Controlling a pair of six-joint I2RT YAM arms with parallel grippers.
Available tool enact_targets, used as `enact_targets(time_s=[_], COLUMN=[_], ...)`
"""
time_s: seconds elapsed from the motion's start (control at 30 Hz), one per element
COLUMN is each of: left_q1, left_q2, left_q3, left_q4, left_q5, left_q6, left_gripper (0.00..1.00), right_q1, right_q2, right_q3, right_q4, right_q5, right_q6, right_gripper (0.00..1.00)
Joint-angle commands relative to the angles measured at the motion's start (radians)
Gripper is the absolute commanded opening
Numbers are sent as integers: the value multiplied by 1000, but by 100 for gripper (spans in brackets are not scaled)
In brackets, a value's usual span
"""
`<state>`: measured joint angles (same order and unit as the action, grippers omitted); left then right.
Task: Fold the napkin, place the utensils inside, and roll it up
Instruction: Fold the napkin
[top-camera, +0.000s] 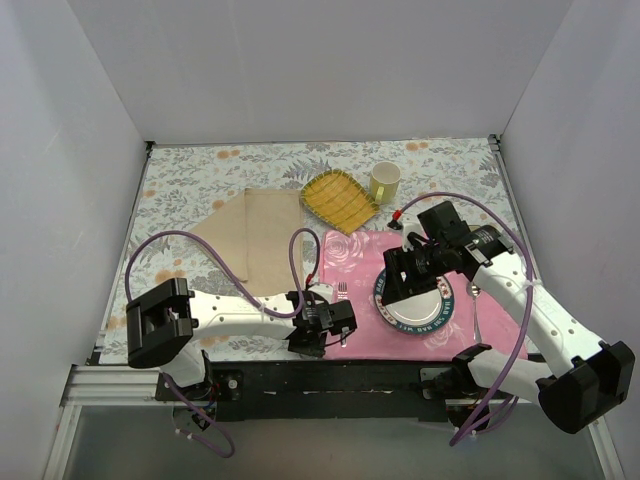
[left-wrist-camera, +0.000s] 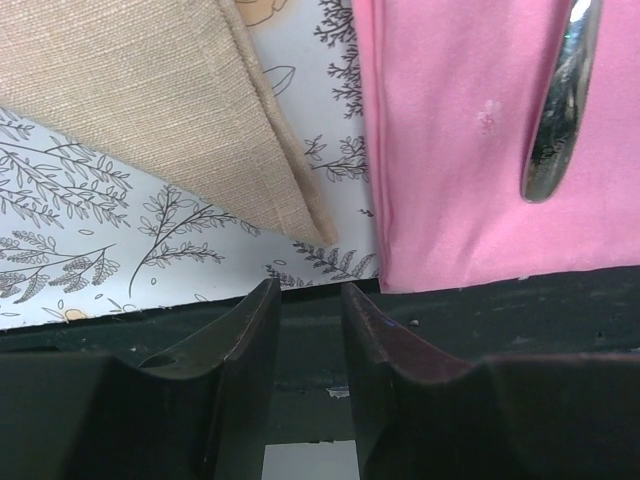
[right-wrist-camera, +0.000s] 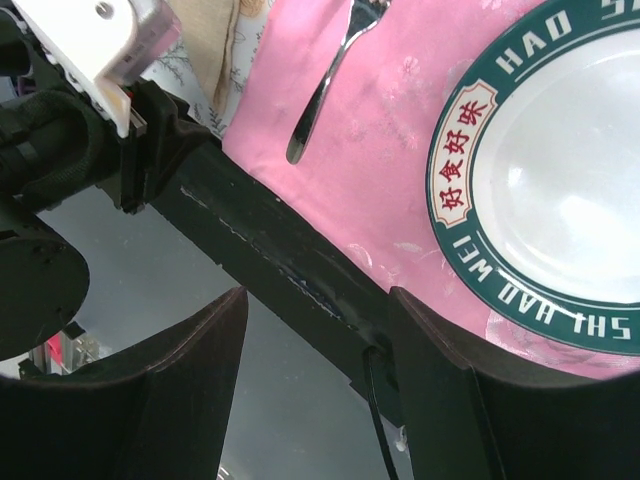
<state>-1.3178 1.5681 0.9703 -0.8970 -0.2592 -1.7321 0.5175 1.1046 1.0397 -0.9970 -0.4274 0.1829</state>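
Left fingers (left-wrist-camera: 262, 312) are a little apart with nothing between them, low over the black rail (left-wrist-camera: 480, 300) at the near desk (left-wrist-camera: 100, 250) edge. The napkin (left-wrist-camera: 150, 90) lies flat on the desk ahead and to the left of them. Its near corner points at the gap and stops just short of the fingertips, apart from them. From the top view the napkin (top-camera: 262, 240) looks partly folded, a long strip with a triangular flap on the outer side. The pink mat (left-wrist-camera: 460, 150) is ahead-right of the left fingers, its near corner just beside the right fingertip. The fork (left-wrist-camera: 560, 110) handle end rests on the mat further right.

Right fingers (right-wrist-camera: 222, 335) are wide apart and empty, hanging above the plate (top-camera: 412, 300) area in the top view. In the wrist view the fork (right-wrist-camera: 320, 90) lies straight ahead of the gap on the pink mat (right-wrist-camera: 380, 170), and the plate (right-wrist-camera: 545, 190) is ahead-right of the right fingertip. The left arm (right-wrist-camera: 70, 130) is off to the left.

A spoon (top-camera: 474, 293) sits on the mat past the plate, on the far side from the left fingers and partly under the right arm. Cannot tell how many there are. The yellow checked cloth (top-camera: 340, 200) and mug (top-camera: 385, 182) are well beyond both sets of fingers.
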Motion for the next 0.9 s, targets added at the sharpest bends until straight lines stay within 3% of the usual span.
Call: enact_targets(time_s=[0.0, 0.13, 0.23, 0.47, 0.87], left_q1=[-4, 3, 26, 74, 103], left_q2=[0, -10, -5, 32, 55], left_q3=[7, 34, 25, 48, 15], left_q4=[-49, -66, -10, 44, 75], left_q5=[-49, -104, -97, -94, -32], left_q6=[-38, -38, 8, 57, 88], left_gripper=[29, 29, 35, 29, 31], right_q1=[3, 1, 3, 3, 3], right_q2=[-26, -25, -25, -26, -23], right_q3=[-17, -13, -9, -15, -20], right_q4=[-8, -11, -12, -11, -9], right_q5=[-19, -20, -24, -19, -13], right_q6=[-11, -13, -13, -14, -14], right_gripper=[66, 67, 67, 67, 67])
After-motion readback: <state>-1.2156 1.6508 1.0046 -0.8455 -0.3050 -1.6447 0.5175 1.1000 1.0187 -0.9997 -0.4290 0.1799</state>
